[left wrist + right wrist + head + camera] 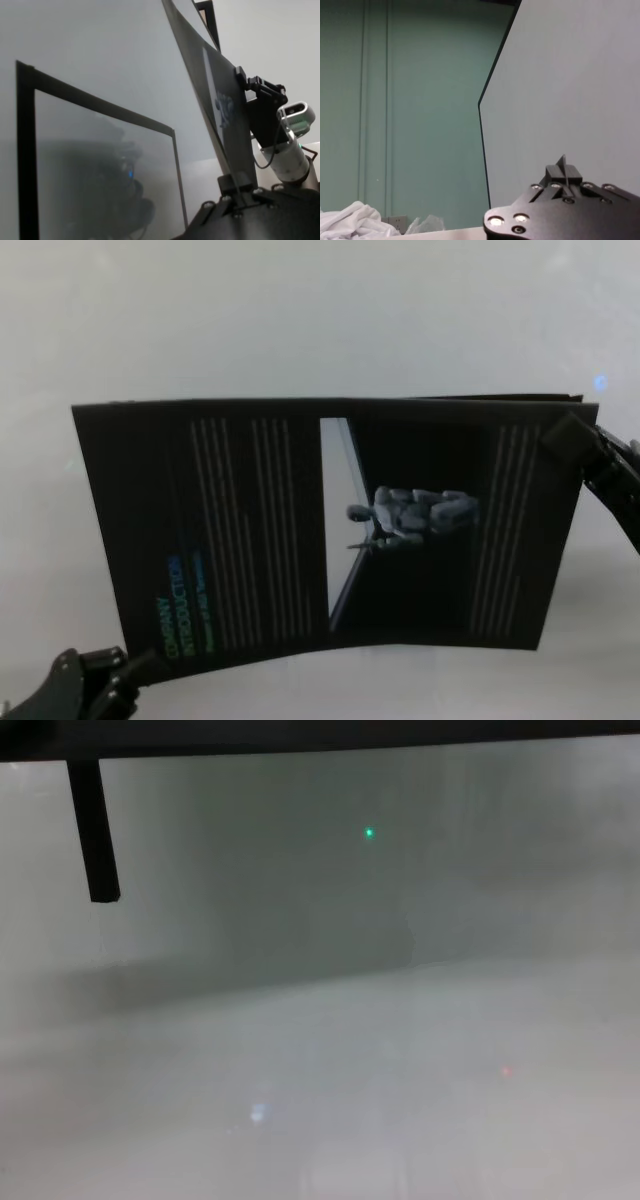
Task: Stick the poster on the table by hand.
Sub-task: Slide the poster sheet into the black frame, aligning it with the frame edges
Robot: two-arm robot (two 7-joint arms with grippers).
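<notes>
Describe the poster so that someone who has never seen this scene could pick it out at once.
Over the pale grey table, between the left claw at its near left corner and the right claw at its far right corner, spreads one large black glossy sheet: the poster. Nothing else there carries the green heading "COMPANY INTRODUCTION", thin columns of pale text and a panel showing a grey figure.

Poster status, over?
Left gripper shut on poster near corner; right gripper shut on far corner. Poster held up off table, bowed. Nothing in the way.
</notes>
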